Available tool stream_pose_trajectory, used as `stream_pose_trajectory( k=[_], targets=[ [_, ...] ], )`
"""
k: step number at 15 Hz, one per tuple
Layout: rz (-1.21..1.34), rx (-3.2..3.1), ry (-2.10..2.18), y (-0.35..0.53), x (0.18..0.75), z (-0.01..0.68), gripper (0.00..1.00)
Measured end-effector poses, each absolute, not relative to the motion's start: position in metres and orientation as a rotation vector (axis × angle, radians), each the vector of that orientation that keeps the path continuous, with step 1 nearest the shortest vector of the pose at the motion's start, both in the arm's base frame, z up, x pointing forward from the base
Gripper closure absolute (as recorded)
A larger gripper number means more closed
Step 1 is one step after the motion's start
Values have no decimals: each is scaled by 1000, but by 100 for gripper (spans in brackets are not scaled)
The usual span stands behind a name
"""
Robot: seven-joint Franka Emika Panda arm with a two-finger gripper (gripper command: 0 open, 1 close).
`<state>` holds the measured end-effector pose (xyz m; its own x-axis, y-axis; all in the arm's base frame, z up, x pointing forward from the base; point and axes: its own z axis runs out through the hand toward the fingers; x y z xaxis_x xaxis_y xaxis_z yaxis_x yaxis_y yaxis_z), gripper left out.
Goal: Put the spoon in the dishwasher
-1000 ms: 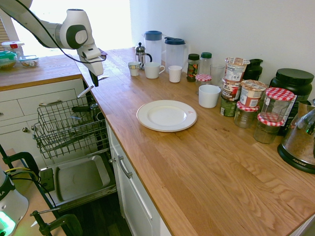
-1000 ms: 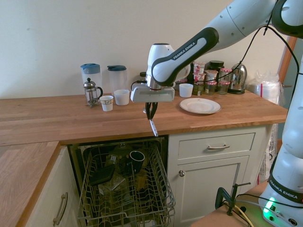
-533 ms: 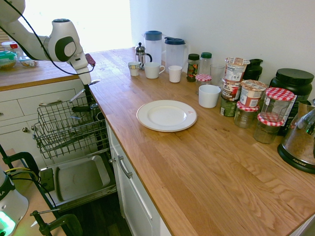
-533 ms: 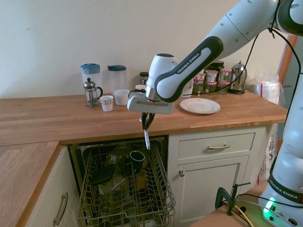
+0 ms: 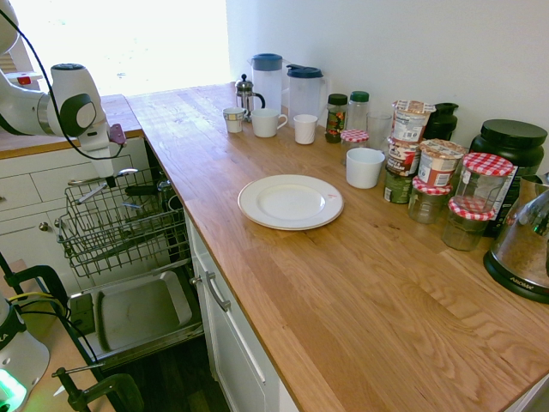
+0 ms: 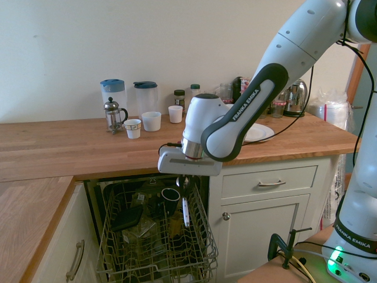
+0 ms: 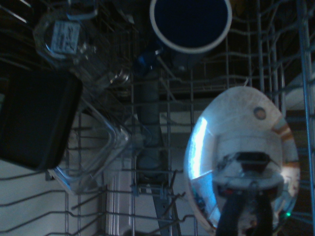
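The spoon (image 6: 185,211) hangs handle-down from my gripper (image 6: 184,181), which is shut on its handle, just above the dishwasher's pulled-out wire rack (image 6: 154,250). Seen from the other side, the gripper (image 5: 114,174) sits over the rack (image 5: 120,225) beside the counter edge, and the spoon (image 5: 93,192) sticks out as a thin silver line. The wrist view is filled at the lower right by the shiny spoon bowl (image 7: 241,162), with rack wires behind it. The dishwasher's grey door panel (image 5: 137,309) lies open below the rack.
In the rack sit a dark cup with a white rim (image 7: 191,22), a black container (image 7: 37,118) and a glass jar (image 7: 64,34). On the wooden counter (image 5: 343,300) stand a white plate (image 5: 290,202), mugs, jugs and several jars. White drawers (image 6: 271,183) flank the dishwasher.
The arm has swung away from the counter edge and come down over the rack, carrying the spoon lower and further out above the basket.
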<state>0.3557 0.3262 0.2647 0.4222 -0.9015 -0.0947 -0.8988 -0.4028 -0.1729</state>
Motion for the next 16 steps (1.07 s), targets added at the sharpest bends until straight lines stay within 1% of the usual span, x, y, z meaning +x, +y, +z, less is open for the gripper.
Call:
stream_pose_trajectory(
  k=[4, 8, 13, 14, 16],
  targets=[
    [17, -2492, 1655, 326, 352, 208, 100],
    [56, -2495, 1715, 327, 377, 154, 100],
    [71, -2494, 1764, 343, 392, 115, 100],
    [71, -2496, 1767, 345, 393, 113, 0],
    [71, -2499, 1771, 345, 394, 110, 0]
  ],
)
